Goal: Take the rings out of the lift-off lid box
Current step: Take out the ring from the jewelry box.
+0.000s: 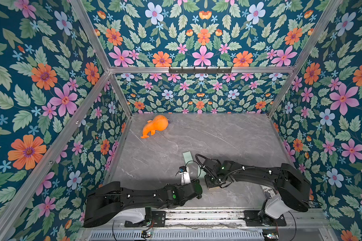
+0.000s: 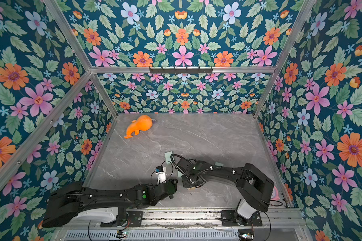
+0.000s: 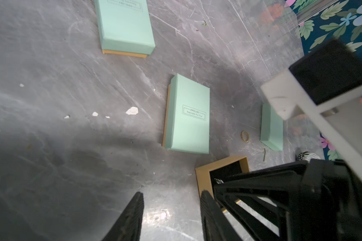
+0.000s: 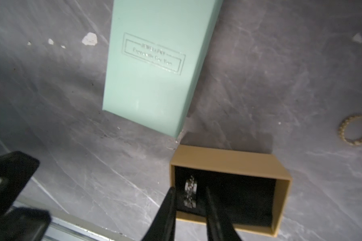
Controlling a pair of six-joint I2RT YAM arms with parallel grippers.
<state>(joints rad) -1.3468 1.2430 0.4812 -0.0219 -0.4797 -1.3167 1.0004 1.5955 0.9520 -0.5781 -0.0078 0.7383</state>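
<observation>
One or two silvery rings (image 4: 191, 183) (I cannot tell which) stand on edge inside the open box (image 4: 228, 160). It is a tan box with a black inside and no lid on. A gold ring (image 4: 356, 130) lies flat on the grey table (image 3: 71, 83), outside the box and near a loose green lid (image 3: 271, 127). Two more green boxes have their lids on. The nearer green box (image 4: 155, 73) has a corner just beside the open box, and the far green box (image 3: 124, 25) lies well apart. The right gripper (image 4: 189, 189) reaches down into the open box. Its fingers are a little apart, one on each side of a silvery ring, and thin gaps show, so it is not squeezing the ring. The left gripper (image 3: 172, 194) hangs over bare table just beside the open box, with fingers apart and holding nothing. The open box sits near the table's front rail. Farther back the table is wide and bare up to an orange toy (image 1: 155, 126) in the far corner.
</observation>
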